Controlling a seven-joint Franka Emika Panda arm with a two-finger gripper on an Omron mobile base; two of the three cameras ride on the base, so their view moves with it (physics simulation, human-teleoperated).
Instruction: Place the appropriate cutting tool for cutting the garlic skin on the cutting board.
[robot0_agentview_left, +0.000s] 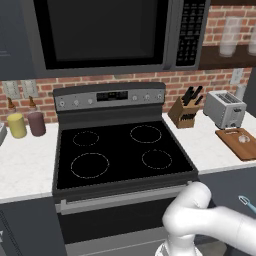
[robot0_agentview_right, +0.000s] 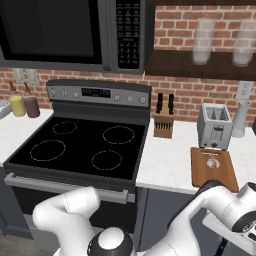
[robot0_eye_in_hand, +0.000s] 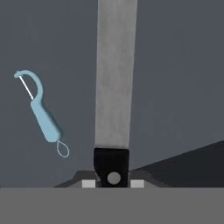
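Observation:
The cutting tool (robot0_eye_in_hand: 43, 116), a slim teal-blue peeler with a pale head, shows in the hand view to the left of my gripper (robot0_eye_in_hand: 112, 168), apart from it, against a dark grey surface. My gripper's dark tips are closed on the black handle of a knife. From the left base view the cutting tool (robot0_agentview_left: 246, 202) is low at the right, below counter height and beside my arm. The reddish-brown cutting board (robot0_agentview_left: 235, 145) (robot0_agentview_right: 200, 175) lies on the right counter, and the small whitish garlic (robot0_agentview_left: 243, 139) (robot0_agentview_right: 212, 161) rests on it.
A silver toaster (robot0_agentview_right: 215, 125) and a wooden knife block (robot0_agentview_right: 163, 125) stand behind the board. The black stove (robot0_agentview_left: 120, 152) lies left of them, under a microwave (robot0_agentview_left: 100, 30). Two jars (robot0_agentview_left: 26, 124) sit on the left counter. The held knife's pale grey blade (robot0_eye_in_hand: 114, 74) runs up ahead of the fingertips.

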